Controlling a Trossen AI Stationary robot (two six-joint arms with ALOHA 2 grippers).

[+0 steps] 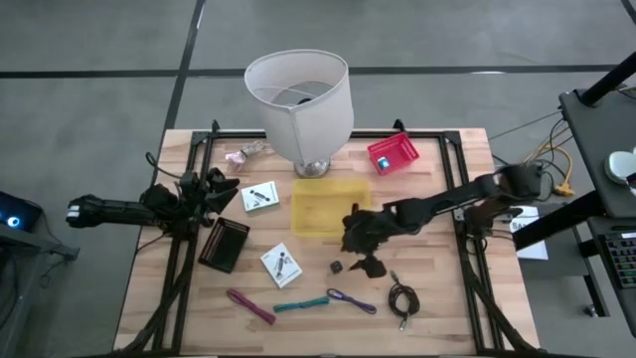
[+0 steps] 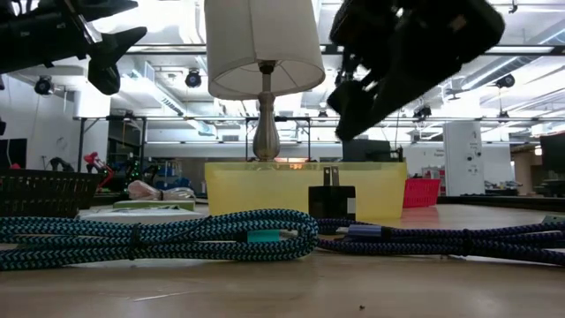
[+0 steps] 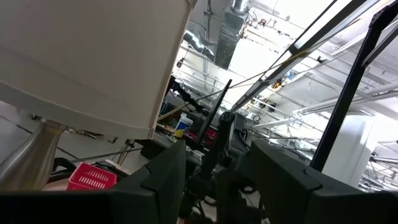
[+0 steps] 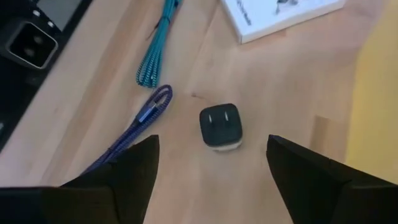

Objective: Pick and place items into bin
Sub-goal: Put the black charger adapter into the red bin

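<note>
A small black plug cube [image 4: 221, 126] with two prongs lies on the wooden table [image 1: 447, 308], just near of the yellow bin [image 1: 328, 207]. My right gripper [image 4: 211, 155] hovers open above it, slanting down, touching nothing; it is also in the high view [image 1: 353, 244]. Near the front edge lie a magenta cord [image 1: 250, 305], a teal braided cord [image 4: 155, 50], a purple looped cord [image 4: 140, 127] and a coiled black cable [image 1: 402, 298]. My left gripper [image 1: 214, 189] waits open at the table's left, raised.
A big white lampshade [image 1: 298, 99] on a metal stem stands behind the bin. A red basket [image 1: 393, 152] sits at the far right. Two white boxes [image 1: 260, 196] [image 1: 280, 264] and a black tray [image 1: 225, 245] lie left of the bin. A black frame [image 1: 467, 249] borders the table.
</note>
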